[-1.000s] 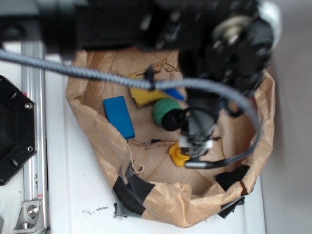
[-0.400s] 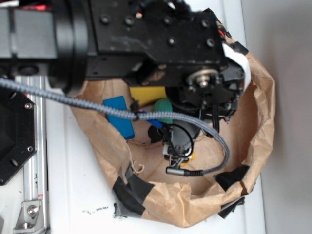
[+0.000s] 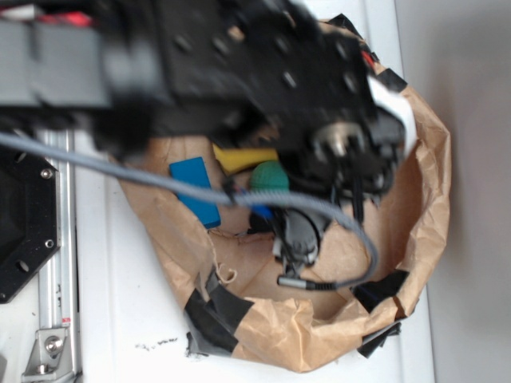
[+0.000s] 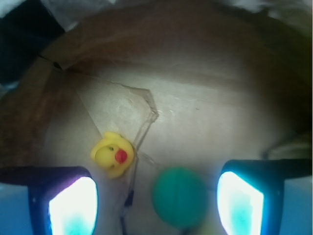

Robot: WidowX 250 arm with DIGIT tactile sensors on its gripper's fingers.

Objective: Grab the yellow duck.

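In the exterior view, a black hexagonal plate (image 3: 20, 231) sits at the far left beside a metal rail (image 3: 57, 263) on the white desk (image 3: 120, 319). A crumpled brown paper bag (image 3: 319, 335), patched with black tape (image 3: 215, 311), lies open on the desk with its walls rolled down. Inside it, from the left, are a blue block (image 3: 196, 190), a yellow sponge wedge (image 3: 239, 157) and a green ball (image 3: 267, 177) just right of the wedge. The blurred black arm (image 3: 263, 72) reaches across the top of the bag, a grey braided cable (image 3: 160, 179) looping beneath it, and the claw (image 3: 297, 239) hangs low inside the bag; the duck is hidden under it here.

In the wrist view, the left finger (image 4: 63, 200) glows pale blue at the bottom edge. The yellow duck (image 4: 112, 154) rests on the paper floor just above and to the right of that fingertip, its red beak facing the camera. The green ball (image 4: 179, 197) lies further right, between the fingers and apart from the duck. The right finger (image 4: 244, 200) stands well away from the left, so the claw (image 4: 154, 203) is spread wide and grips nothing.
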